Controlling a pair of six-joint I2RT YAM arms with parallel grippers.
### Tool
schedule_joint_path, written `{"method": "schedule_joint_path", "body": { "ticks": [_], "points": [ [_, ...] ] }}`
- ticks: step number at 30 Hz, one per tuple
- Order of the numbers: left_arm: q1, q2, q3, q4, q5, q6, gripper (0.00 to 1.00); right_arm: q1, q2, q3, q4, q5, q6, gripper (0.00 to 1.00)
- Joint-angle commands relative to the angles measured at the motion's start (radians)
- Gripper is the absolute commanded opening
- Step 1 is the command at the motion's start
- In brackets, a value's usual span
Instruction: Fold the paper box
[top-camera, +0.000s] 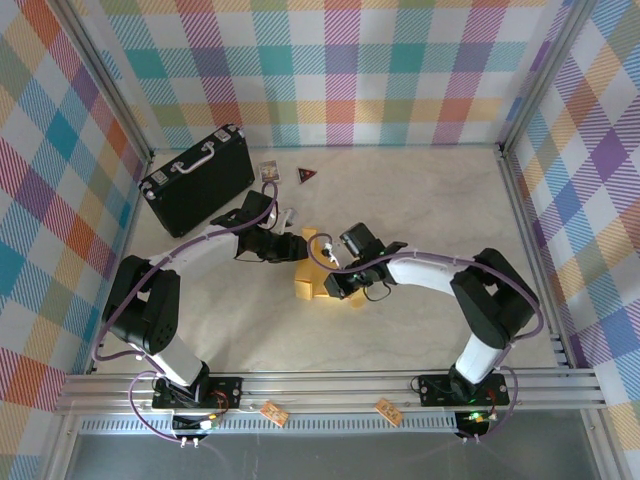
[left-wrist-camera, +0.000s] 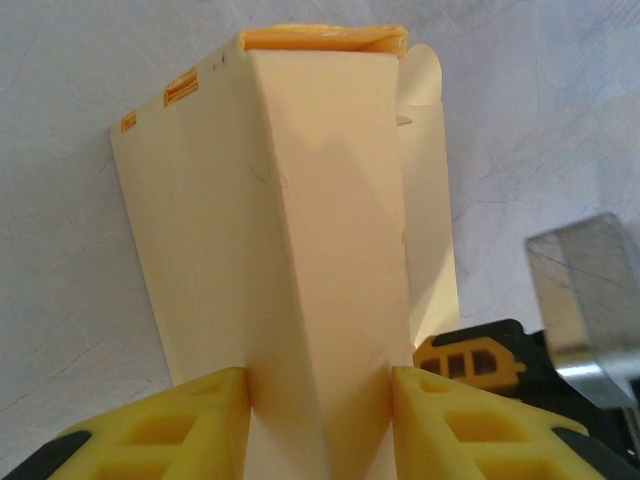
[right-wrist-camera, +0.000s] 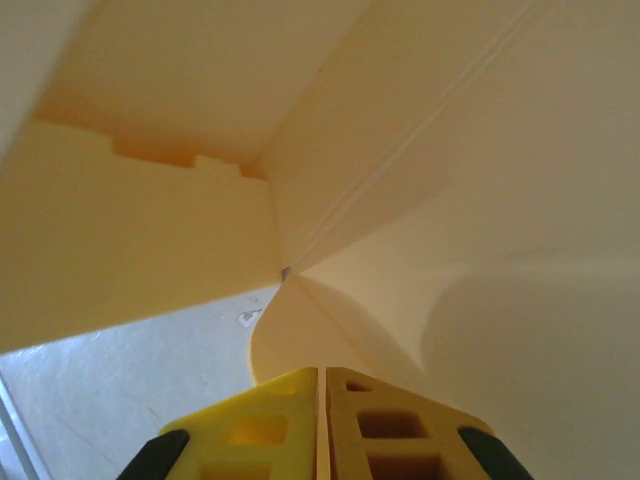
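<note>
The paper box (top-camera: 312, 280), mustard-yellow cardboard partly folded up, lies in the middle of the table between both arms. My left gripper (top-camera: 298, 247) reaches it from the upper left. In the left wrist view its yellow fingers (left-wrist-camera: 190, 425) press on either side of a raised folded section of the box (left-wrist-camera: 320, 250), so the gripper (left-wrist-camera: 320, 400) is shut on it. My right gripper (top-camera: 333, 283) comes in from the right. Its pads (right-wrist-camera: 265, 430) are pressed together on a thin rounded flap (right-wrist-camera: 300, 335) of the box (right-wrist-camera: 450, 150).
A black hard case (top-camera: 197, 178) with a pale handle lies at the back left. A small card (top-camera: 268, 172) and a red triangle (top-camera: 307, 175) sit behind the box. Two orange tags (top-camera: 272, 412) lie on the front rail. Plaid walls enclose three sides.
</note>
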Motion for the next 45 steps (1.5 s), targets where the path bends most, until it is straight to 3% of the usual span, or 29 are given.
{"method": "schedule_joint_path", "body": {
  "ticks": [1, 9, 14, 18, 24, 29, 36, 45],
  "points": [
    [-0.01, 0.043, -0.025, -0.116, -0.032, 0.025, 0.39, -0.005, 0.001, 0.013, -0.02, -0.014, 0.008, 0.11],
    [-0.009, 0.046, -0.017, -0.124, -0.033, 0.03, 0.39, -0.003, -0.21, -0.077, 0.037, -0.008, -0.011, 0.13],
    [-0.007, 0.038, -0.014, -0.127, -0.036, 0.031, 0.39, 0.043, -0.302, -0.146, 0.055, -0.129, -0.034, 0.16],
    [-0.008, 0.043, -0.014, -0.126, -0.034, 0.031, 0.39, 0.123, -0.237, -0.147, 0.025, -0.105, -0.061, 0.16],
    [-0.008, 0.036, -0.02, -0.126, -0.036, 0.029, 0.39, 0.13, -0.142, -0.127, 0.054, -0.014, -0.014, 0.13],
    [-0.008, 0.036, -0.029, -0.117, -0.033, 0.027, 0.39, 0.1, -0.054, -0.065, -0.002, 0.024, 0.005, 0.13],
    [-0.008, 0.039, -0.03, -0.114, -0.031, 0.027, 0.39, 0.044, -0.041, -0.053, 0.007, 0.045, 0.027, 0.12],
    [-0.008, 0.043, -0.023, -0.115, -0.03, 0.028, 0.39, 0.003, 0.014, 0.006, -0.019, 0.001, 0.032, 0.13]
  ]
}}
